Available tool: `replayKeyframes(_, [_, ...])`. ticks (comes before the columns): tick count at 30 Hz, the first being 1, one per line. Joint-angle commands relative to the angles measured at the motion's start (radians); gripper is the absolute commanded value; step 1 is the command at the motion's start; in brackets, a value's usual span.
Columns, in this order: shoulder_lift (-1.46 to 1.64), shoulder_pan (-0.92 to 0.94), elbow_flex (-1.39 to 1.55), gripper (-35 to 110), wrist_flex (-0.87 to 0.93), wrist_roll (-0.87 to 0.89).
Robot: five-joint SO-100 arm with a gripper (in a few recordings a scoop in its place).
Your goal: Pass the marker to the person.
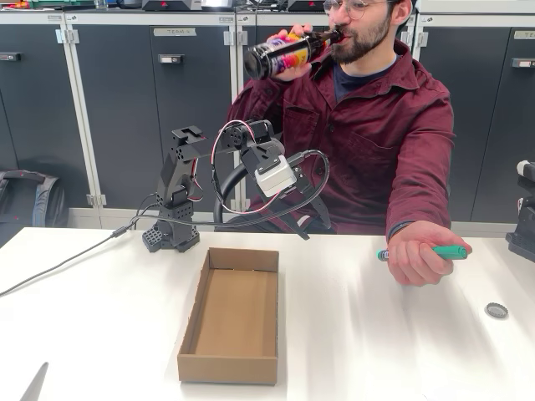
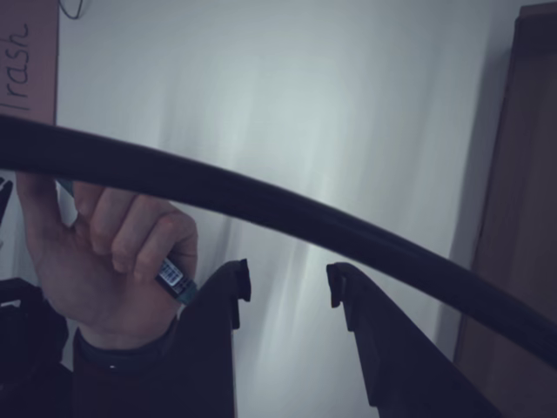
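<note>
The person (image 1: 376,125) sits behind the white table (image 1: 376,351) and drinks from a dark bottle (image 1: 284,54) held in one hand. The other hand (image 1: 418,255) rests on the table at the right, closed around the marker (image 1: 447,251), whose green end sticks out. In the wrist view the same hand (image 2: 113,252) is at the left with the marker's labelled barrel (image 2: 174,279) showing under the fingers. My gripper (image 1: 301,213) hangs above the table in front of the person's chest. Its jaws stand apart, gripper (image 2: 287,280) open and empty, to the left of the hand.
An open cardboard box (image 1: 234,313) lies in the middle of the table; its brown wall (image 2: 522,218) is at the wrist view's right. A small round cap (image 1: 496,310) lies at the right. A black cable (image 2: 261,209) crosses the wrist view. Dark equipment (image 1: 522,225) stands at the right edge.
</note>
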Motion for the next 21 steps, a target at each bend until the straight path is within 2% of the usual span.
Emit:
replayKeyframes(1, [0.084,0.009,-0.014,19,-0.018,-0.006])
replayKeyframes(21, [0.087,0.026,0.011,19,-0.032,-0.003])
